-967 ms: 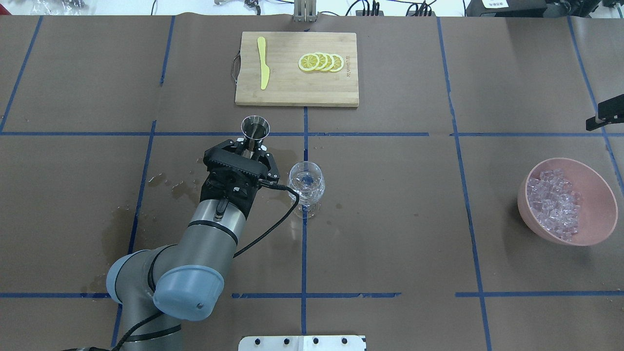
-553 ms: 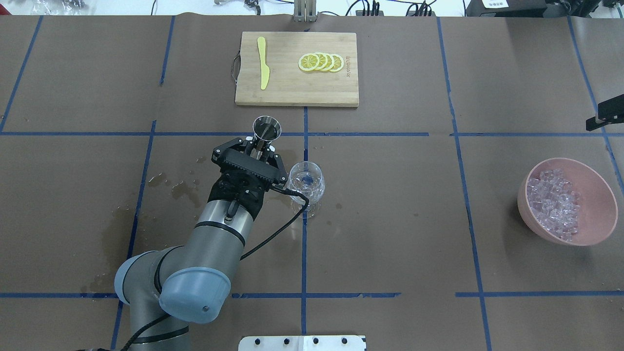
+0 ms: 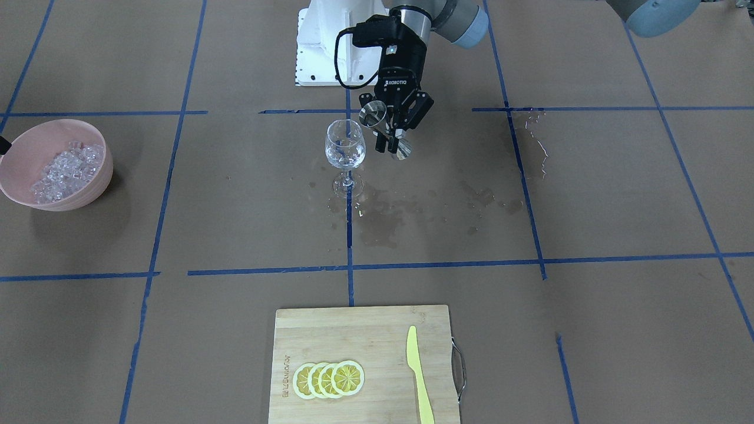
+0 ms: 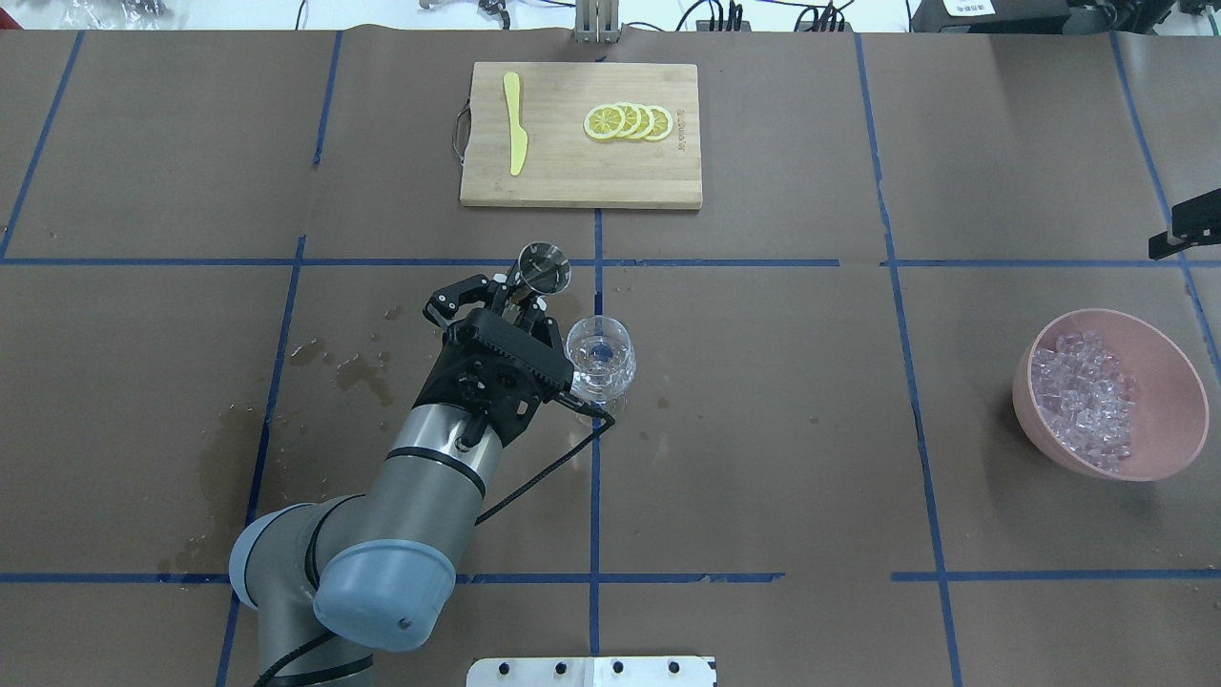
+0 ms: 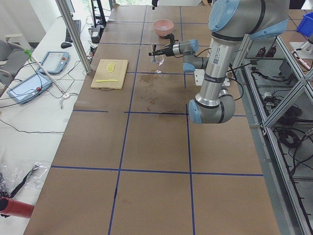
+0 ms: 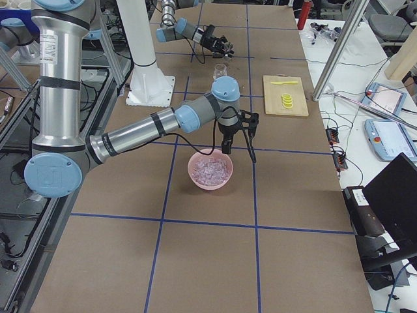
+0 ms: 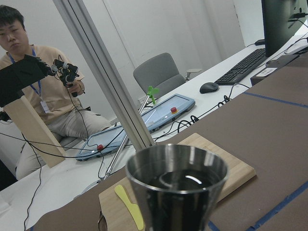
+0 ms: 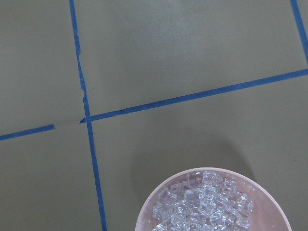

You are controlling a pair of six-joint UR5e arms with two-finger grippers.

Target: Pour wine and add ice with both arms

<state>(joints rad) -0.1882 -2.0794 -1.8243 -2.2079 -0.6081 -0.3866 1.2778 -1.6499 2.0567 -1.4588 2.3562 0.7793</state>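
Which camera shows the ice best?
The right wrist-mounted view: the ice sits close, single cubes distinct, though cropped. Overhead and front-facing show the whole heap in the pink bowl, smaller; exterior right blurrier; exterior left only the bowl; left wrist nothing.

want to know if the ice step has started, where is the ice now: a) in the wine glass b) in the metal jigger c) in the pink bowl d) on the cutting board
C: the ice is heaped in the pink bowl, well apart from the wine glass, beside which the left gripper holds the metal jigger.
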